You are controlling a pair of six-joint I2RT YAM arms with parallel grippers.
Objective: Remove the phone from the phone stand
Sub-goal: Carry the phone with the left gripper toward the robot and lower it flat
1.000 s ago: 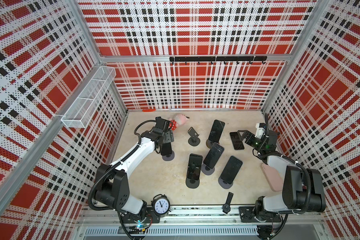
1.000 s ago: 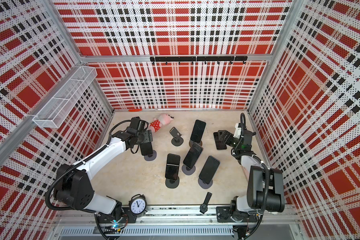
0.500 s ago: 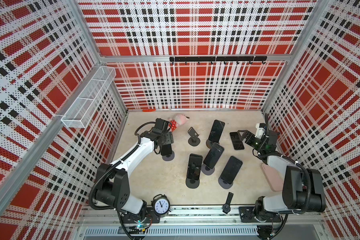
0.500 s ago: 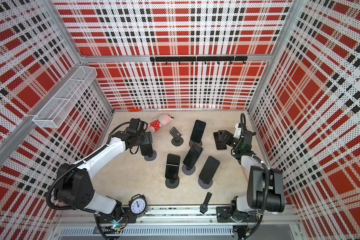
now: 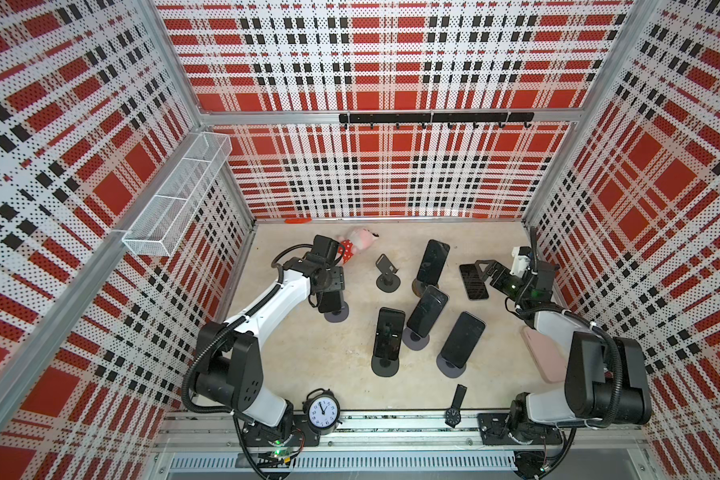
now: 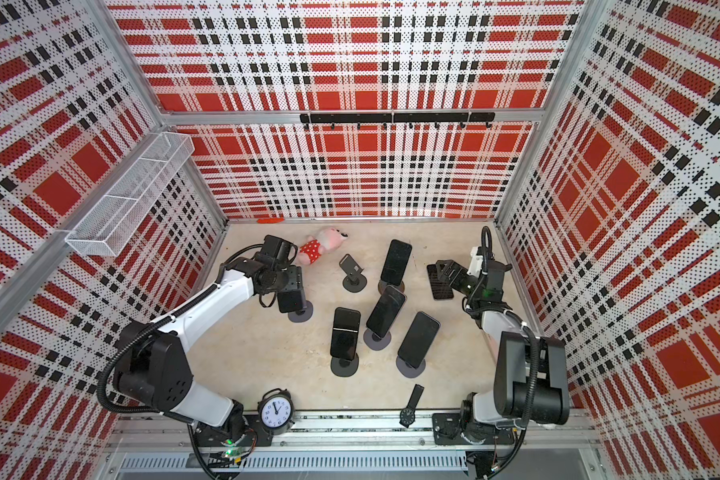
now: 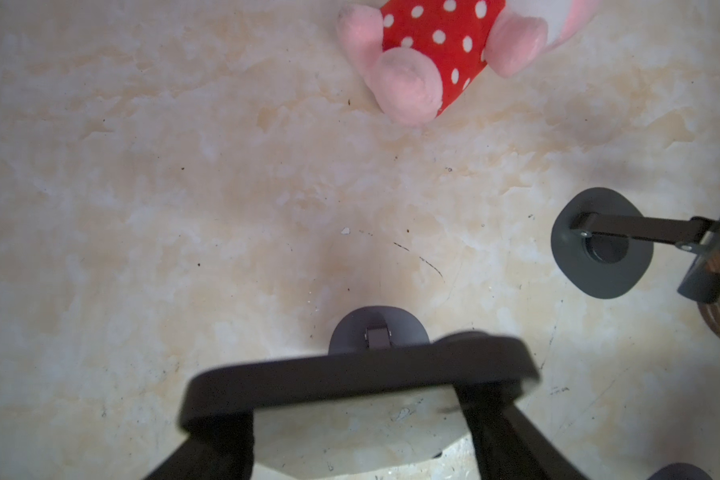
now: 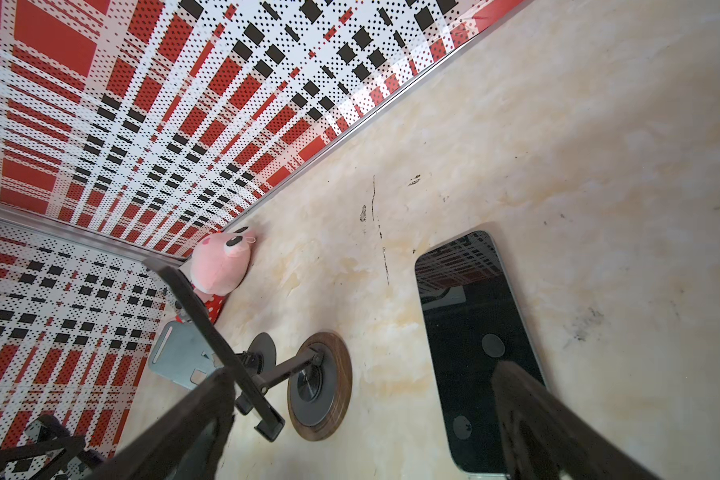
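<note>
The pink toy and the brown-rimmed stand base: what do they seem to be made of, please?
Pink toy: soft plush, fuzzy nap, red dotted cloth dress. Brown-rimmed stand base: rim looks like wood, with grain streaks; inner disc matte grey, perhaps metal or plastic.

Six phones [image 5: 462, 338], six stands [image 5: 388, 283], one clock [image 5: 323, 413], one watch [image 5: 454, 413], one plush toy [image 5: 356, 245]

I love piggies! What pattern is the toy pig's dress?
Dress: red with white dots, clearest in left wrist view.
</note>
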